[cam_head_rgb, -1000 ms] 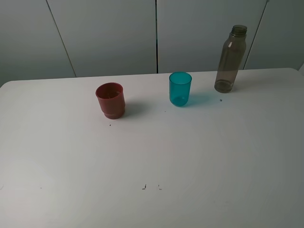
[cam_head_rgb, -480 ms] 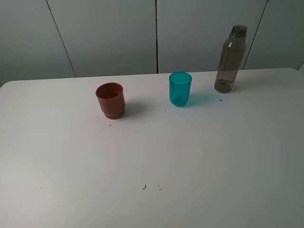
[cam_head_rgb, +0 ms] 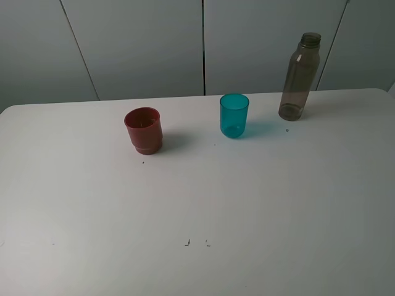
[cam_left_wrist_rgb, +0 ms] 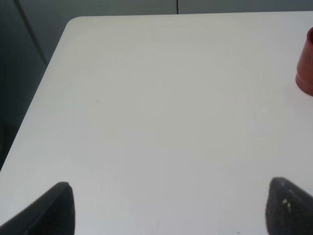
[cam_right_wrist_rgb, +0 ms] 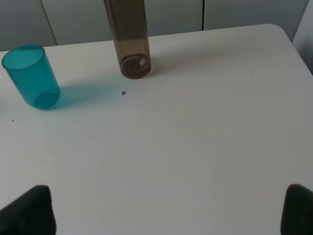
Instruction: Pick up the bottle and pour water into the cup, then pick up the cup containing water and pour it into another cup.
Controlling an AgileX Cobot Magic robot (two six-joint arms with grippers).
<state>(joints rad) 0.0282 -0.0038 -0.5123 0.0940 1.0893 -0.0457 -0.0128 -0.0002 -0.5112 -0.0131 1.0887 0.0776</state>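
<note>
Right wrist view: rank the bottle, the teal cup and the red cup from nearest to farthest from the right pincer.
1. Bottle: straight ahead of the open right pincer, nearest.
2. Teal cup: further toward the table's middle.
3. Red cup: out of the wrist view; the high view shows it beyond the teal cup, farthest.

So on the worktop [cam_head_rgb: 197, 203] there's a loose row across the far half: another cup [cam_head_rgb: 144, 130] sits at about 10 o'clock, the cup [cam_head_rgb: 234, 115] near 12, and the bottle [cam_head_rgb: 299, 77] out at 1 o'clock, furthest back. All stand upright, well apart from each other.
</note>
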